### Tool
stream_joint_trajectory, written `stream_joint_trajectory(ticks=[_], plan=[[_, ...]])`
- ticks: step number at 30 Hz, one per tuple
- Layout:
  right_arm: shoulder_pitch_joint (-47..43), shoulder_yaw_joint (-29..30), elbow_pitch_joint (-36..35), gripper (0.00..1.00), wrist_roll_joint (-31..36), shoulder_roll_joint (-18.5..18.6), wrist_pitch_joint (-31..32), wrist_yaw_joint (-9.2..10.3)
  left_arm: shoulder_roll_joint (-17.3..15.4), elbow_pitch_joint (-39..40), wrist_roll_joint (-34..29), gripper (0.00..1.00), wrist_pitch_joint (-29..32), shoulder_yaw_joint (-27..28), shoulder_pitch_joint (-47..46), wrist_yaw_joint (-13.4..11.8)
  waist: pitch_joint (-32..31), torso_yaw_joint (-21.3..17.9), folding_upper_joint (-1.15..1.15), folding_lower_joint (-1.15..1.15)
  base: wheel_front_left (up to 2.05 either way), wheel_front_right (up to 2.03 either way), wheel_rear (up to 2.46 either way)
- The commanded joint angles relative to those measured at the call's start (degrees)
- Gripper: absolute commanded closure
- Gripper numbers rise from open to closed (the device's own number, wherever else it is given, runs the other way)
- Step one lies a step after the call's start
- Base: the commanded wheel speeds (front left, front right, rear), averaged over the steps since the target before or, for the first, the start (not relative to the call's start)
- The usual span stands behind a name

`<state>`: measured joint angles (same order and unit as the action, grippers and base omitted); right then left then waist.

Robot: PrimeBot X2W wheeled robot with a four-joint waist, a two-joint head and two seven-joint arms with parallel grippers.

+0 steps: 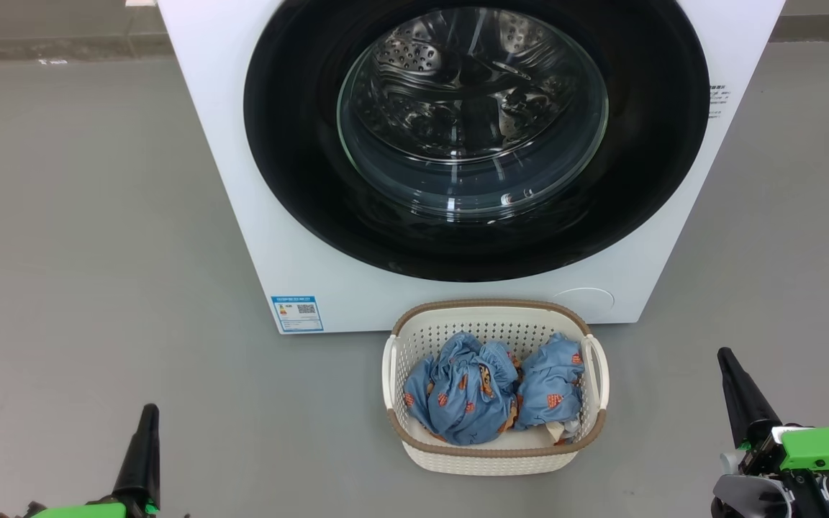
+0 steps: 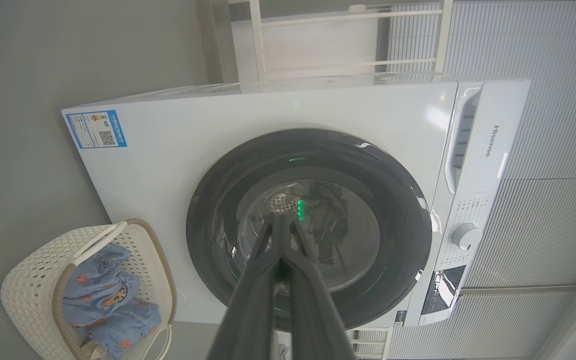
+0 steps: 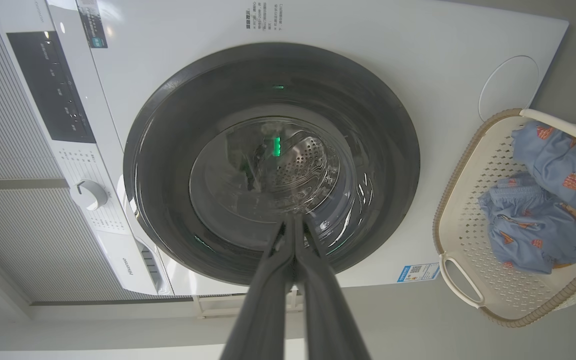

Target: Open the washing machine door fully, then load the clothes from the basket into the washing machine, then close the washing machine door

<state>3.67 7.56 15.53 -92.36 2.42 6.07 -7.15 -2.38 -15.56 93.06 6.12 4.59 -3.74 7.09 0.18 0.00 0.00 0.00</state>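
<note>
Head view: the left gripper [image 1: 147, 424], fingers pressed together and empty, sits low left. The door [image 1: 476, 129] lies shut against the machine [image 1: 242, 216]. Just before it stands the basket [image 1: 494, 306], with the clothes [image 1: 472, 392] heaped inside. The right gripper [image 1: 730, 363], likewise closed on nothing, hangs low right. Opening looks not yet begun; next, a gripper must reach the door's edge and pull.
</note>
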Motion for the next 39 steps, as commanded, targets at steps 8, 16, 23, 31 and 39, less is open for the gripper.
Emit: stream_joint_trajectory(ticks=[8, 16, 23, 31, 39], plan=[[-1.83, -0.21, 2.64, 0.00, 0.05, -0.95, -0.10, 0.00, 0.71, -2.07, -0.01, 0.00, -0.19, -0.30, 1.73, -0.07, 0.04, 0.01, 0.00, 0.00, 0.00, 0.00, 0.00], [-1.78, -1.03, 2.14, 0.00, 0.75, -0.67, -1.10, -0.02, 0.30, -0.62, -1.02, 0.00, -1.52, -0.79, 1.99, -0.04, -0.09, 0.12, 0.00, 0.07, 0.00, 0.00, 0.00], [-1.32, -2.34, 1.94, 0.00, 2.22, 0.29, -2.34, -0.04, -0.46, 0.45, -3.15, 0.00, -2.74, -1.29, 2.00, -0.02, -0.04, 0.22, 0.00, 0.00, 0.00, 0.00, 0.00], [-0.31, -4.27, 1.85, 0.00, 4.61, 2.00, -3.98, -0.07, -1.26, 1.56, -7.37, 0.00, -4.10, -1.50, 1.99, 0.01, -0.16, 0.29, 0.00, 0.00, 0.00, 0.00, 0.00], [0.84, -6.48, 1.94, 0.00, 8.83, 4.30, -5.42, -0.09, -2.30, 2.21, -12.50, 0.00, -5.45, -1.85, 1.90, 0.04, -0.29, 0.40, 0.00, 0.00, 0.00, 0.00, 0.00]])
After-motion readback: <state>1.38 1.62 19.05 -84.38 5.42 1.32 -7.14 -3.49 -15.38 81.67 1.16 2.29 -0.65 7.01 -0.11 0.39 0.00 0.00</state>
